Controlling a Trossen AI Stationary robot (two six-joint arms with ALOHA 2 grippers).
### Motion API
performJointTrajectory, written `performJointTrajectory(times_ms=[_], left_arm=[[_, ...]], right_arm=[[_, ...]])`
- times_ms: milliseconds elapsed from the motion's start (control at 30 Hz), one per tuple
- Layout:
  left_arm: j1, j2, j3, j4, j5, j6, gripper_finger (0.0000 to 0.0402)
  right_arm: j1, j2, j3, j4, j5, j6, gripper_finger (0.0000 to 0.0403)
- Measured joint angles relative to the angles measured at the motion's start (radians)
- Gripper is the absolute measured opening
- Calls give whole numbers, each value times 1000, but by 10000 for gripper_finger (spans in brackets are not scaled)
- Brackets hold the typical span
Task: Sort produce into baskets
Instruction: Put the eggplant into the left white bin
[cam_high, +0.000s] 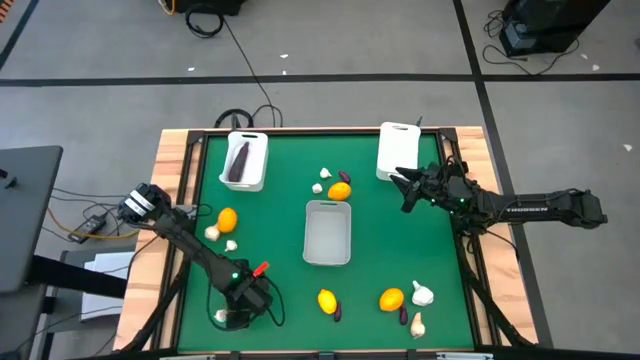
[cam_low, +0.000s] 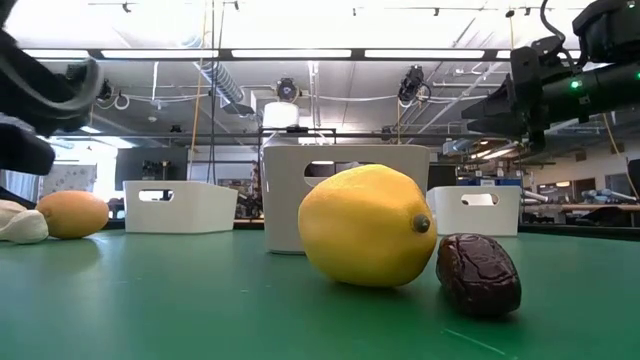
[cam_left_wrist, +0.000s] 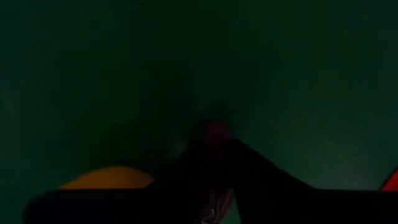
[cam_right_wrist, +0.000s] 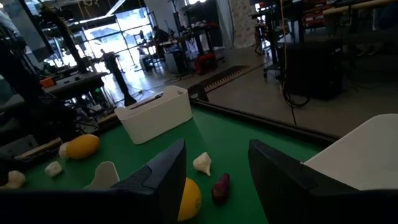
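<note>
Three white baskets stand on the green table: the far-left one (cam_high: 262, 150) holds a dark purple vegetable (cam_high: 240, 162), one stands in the middle (cam_high: 327, 258), and one at the far right (cam_high: 397, 150). Citrus fruits (cam_high: 340, 191) (cam_high: 228, 218) (cam_high: 327, 300) (cam_high: 391, 298), garlic bulbs (cam_high: 423, 294) (cam_high: 212, 232) and purple vegetables (cam_high: 337, 311) lie scattered. My right gripper (cam_high: 408, 190) hangs open and empty beside the far-right basket, to the right of a citrus (cam_right_wrist: 189, 199), a purple vegetable (cam_right_wrist: 221, 186) and a garlic bulb (cam_right_wrist: 202, 163). My left gripper (cam_high: 240, 302) is over the near left corner, next to a white bulb (cam_high: 221, 317).
The table has a black frame (cam_high: 170, 170) on all sides. In the low view a big citrus (cam_low: 365, 225) and a dark wrinkled purple item (cam_low: 478, 272) lie close to the near edge. Free green surface lies between the left and middle baskets.
</note>
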Motion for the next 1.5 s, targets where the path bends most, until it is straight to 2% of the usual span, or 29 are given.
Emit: performJointTrajectory(times_ms=[133,233,367,600,833,1000,1100,1233,1367,1500], left_arm=[[64,-37,24,1,-33,39,69],[119,-80,55,-4,-99,110,85],[209,-166,66,-16,-247,206,89],[415,-317,66,-131,-528,316,89],[700,-403,66,-192,-698,430,89],[920,-400,57,-148,-701,590,89],[1017,-398,15,-53,-650,665,89],[1126,-398,-23,6,-641,708,99],[1210,-398,-34,12,-564,706,128],[1257,-398,-34,35,-491,712,173]], right_arm=[[0,0,0,1,0,0,185],[0,2,0,1,-3,-1,185],[0,10,0,3,-17,-18,185],[0,42,0,7,-103,-26,185],[0,80,0,12,-119,-26,185],[0,94,0,43,-138,-26,185],[1,96,0,59,-139,-52,185],[2,98,0,72,-135,-76,185],[2,98,0,87,-131,-73,185],[2,98,0,90,-114,-72,185]])
